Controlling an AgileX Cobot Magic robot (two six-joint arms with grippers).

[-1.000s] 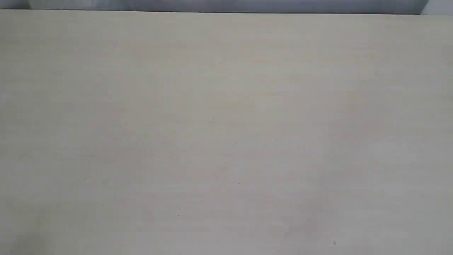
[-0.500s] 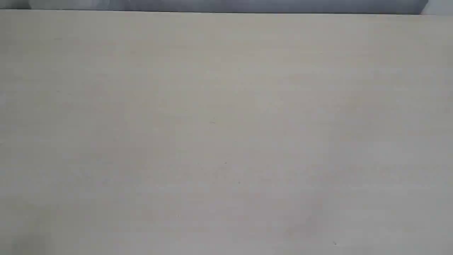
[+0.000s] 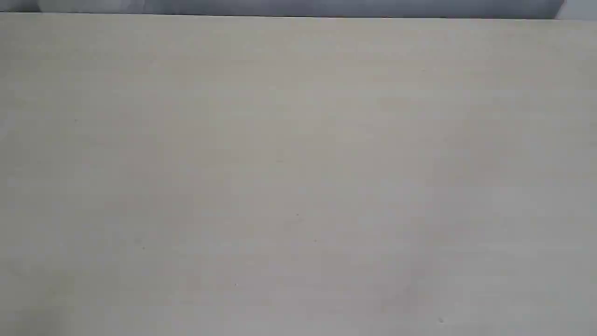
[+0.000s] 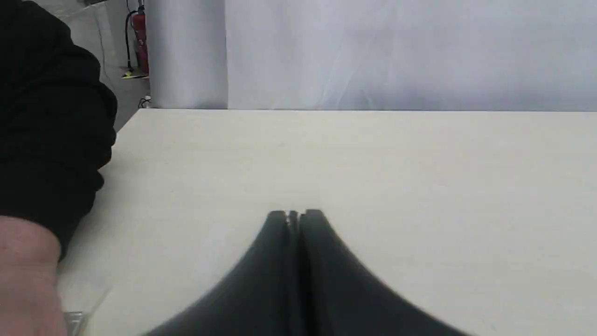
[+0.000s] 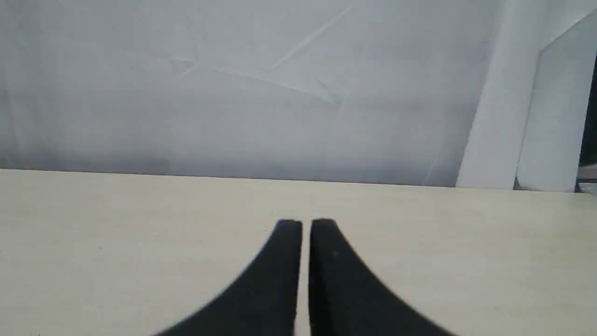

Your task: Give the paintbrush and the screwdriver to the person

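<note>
Nothing is changing on the counter (image 3: 298, 186); left tool (image 4: 295, 215) and right tool (image 5: 306, 224) are resting closed, empty; handover is probably finishing.

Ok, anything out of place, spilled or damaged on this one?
Nothing spilled or damaged. Oddly, no paintbrush or screwdriver is identifiable in any view; only a bare hand with a black sleeve at the pale table's edge, with something shiny, cut off, beside it.

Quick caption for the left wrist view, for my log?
Left hand shut and empty over the pale table; the person, black sleeve and bare wrist, at the table's side.
</note>
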